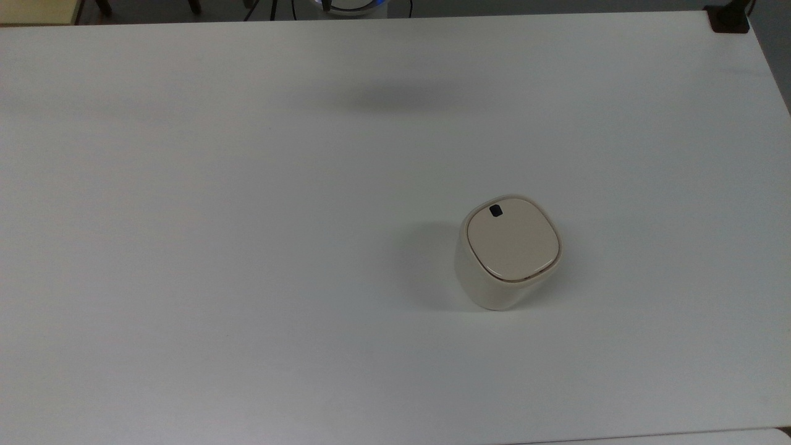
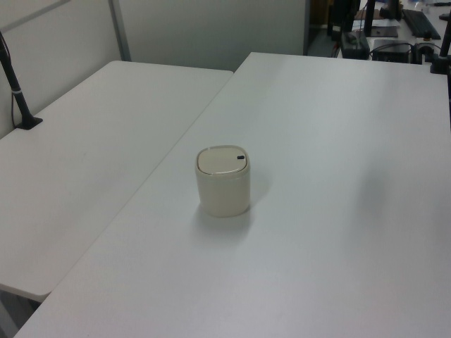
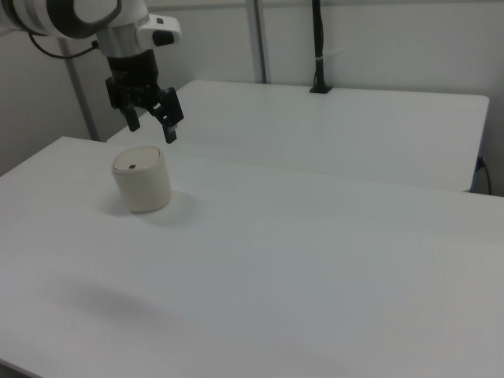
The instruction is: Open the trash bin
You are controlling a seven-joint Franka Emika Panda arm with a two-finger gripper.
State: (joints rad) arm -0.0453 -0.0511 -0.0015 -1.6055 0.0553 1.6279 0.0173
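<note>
The trash bin (image 1: 512, 244) is a small cream-beige tub standing upright on the white table (image 1: 216, 259), right of centre in the top view. Its flat lid is down, with a small black button (image 1: 495, 211) at the lid's far edge. It also stands mid-table in the left view as the trash bin (image 2: 223, 186), and at the right view's left as the trash bin (image 3: 142, 186). My gripper (image 3: 152, 130) hangs open in the air, above the bin in the right view and apart from it, with nothing between its fingers.
A second white table (image 2: 91, 162) adjoins this one along a seam. A black post (image 3: 317, 47) is clamped to its far edge. A black clamp (image 1: 729, 18) sits at the table's far right corner in the top view.
</note>
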